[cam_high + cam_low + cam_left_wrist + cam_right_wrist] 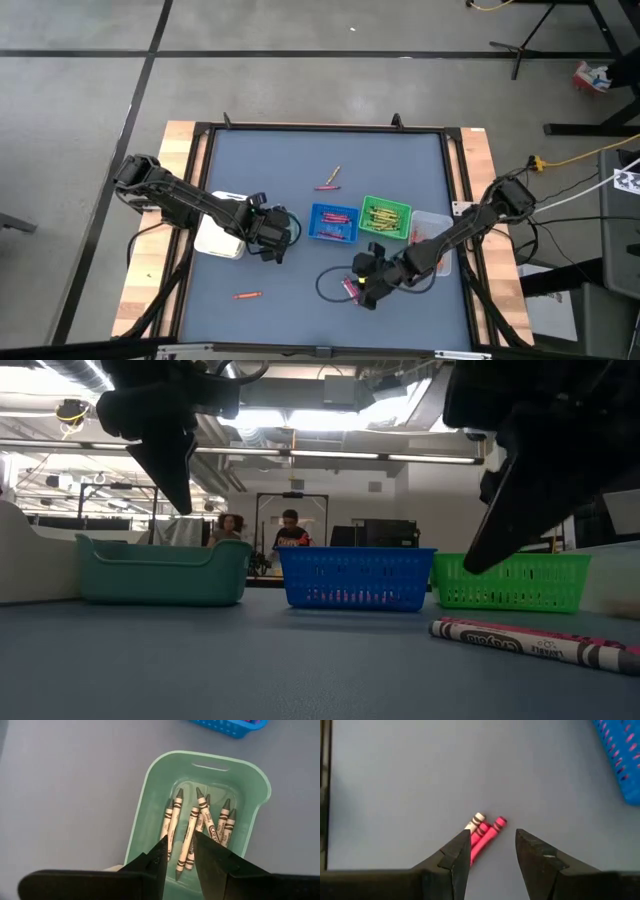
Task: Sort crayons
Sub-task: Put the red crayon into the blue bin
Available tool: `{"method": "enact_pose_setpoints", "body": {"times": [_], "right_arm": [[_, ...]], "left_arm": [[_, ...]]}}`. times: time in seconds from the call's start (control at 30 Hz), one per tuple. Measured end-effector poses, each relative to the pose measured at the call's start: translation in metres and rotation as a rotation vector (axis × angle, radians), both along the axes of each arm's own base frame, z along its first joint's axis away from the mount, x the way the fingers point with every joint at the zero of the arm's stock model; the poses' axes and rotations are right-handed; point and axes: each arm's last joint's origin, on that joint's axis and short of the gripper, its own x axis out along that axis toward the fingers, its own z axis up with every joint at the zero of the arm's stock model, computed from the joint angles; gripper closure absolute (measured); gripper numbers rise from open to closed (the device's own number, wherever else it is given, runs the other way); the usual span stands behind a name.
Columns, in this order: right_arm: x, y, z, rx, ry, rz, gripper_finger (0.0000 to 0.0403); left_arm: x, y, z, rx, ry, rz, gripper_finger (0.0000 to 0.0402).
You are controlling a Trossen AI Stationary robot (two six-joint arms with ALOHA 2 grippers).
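Grey crayons [197, 832] in teal tray [150, 795]; pink crayons [485, 832]; blue tray [333, 222]; green tray [386, 218].

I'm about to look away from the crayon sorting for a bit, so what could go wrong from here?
1. The right hand hangs open over a tight cluster of pink paper-wrapped crayons with a white-tipped one among them; closing could catch several at once, or the wrong colour.

2. The left hand sits open above the pale green plastic tray of grey crayons; if it drops lower, it might snag one or nudge the tray.
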Motion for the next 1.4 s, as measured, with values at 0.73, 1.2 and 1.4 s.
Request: {"method": "enact_pose_setpoints", "body": {"times": [0.73,1.2,1.4], "right_arm": [[0.0,0.011,-0.026,-0.051,0.025,-0.01,0.0249],[-0.001,0.011,-0.03,-0.077,0.043,-0.015,0.0249],[-0.005,0.007,-0.033,-0.135,0.08,-0.028,0.0249]], "left_arm": [[0.002,0.0,0.001,0.029,-0.027,0.007,0.0326],[0.002,0.0,0.001,0.026,-0.034,0.009,0.0326],[0.003,0.0,0.001,0.025,-0.038,0.009,0.0326]]}}
